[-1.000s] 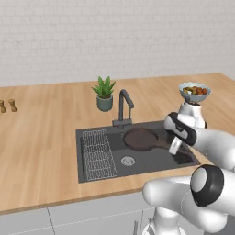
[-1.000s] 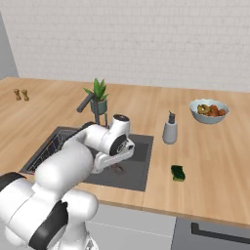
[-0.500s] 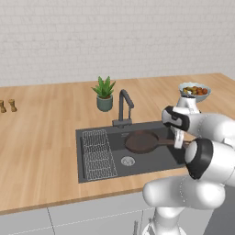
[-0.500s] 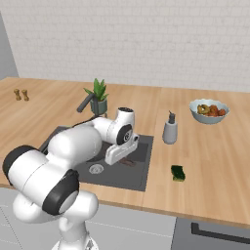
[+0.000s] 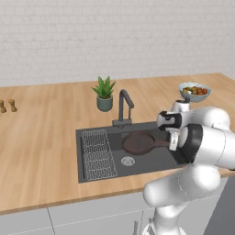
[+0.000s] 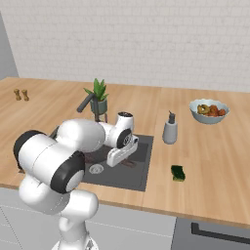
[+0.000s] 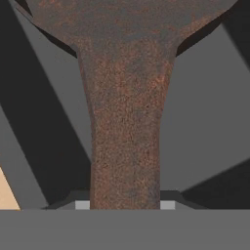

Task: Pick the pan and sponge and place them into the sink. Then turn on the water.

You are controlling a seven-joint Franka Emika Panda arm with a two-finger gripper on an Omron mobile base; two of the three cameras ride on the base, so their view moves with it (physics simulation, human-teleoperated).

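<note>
Start at the counter's (image 5: 41, 137) far left edge: you've got two small brown shakers (image 5: 7, 106) standing there on pale wood-grain, well apart from everything else. Move right and the counter stays bare until the sink (image 5: 94, 172), a dark grey rectangular basin sunk into the wood, with a wire grid rack (image 5: 97, 153) along its left side and a round metal drain (image 5: 127, 161) just beside it. Behind the basin's back rim stands the dark gooseneck faucet (image 5: 123, 106), and behind that a spiky green plant (image 5: 104, 93) in a grey pot.

Now the pan (image 5: 137, 142): round, shallow, mottled rusty brown-black, held above the sink over its right half, long straight handle pointing right. Your gripper (image 5: 173, 140) is at the handle's end; in the hand view the rough handle (image 7: 126, 146) runs straight up between the fingertips, which look clamped on it.

Further right, a grey soap dispenser (image 6: 170, 130) stands near the sink's right rim, and the sponge (image 6: 178, 173), a small dark green block, lies flat near the counter's front edge with open wood around it. A bowl of fruit (image 6: 208, 111) sits toward the back right corner. A white brick wall closes the back.
</note>
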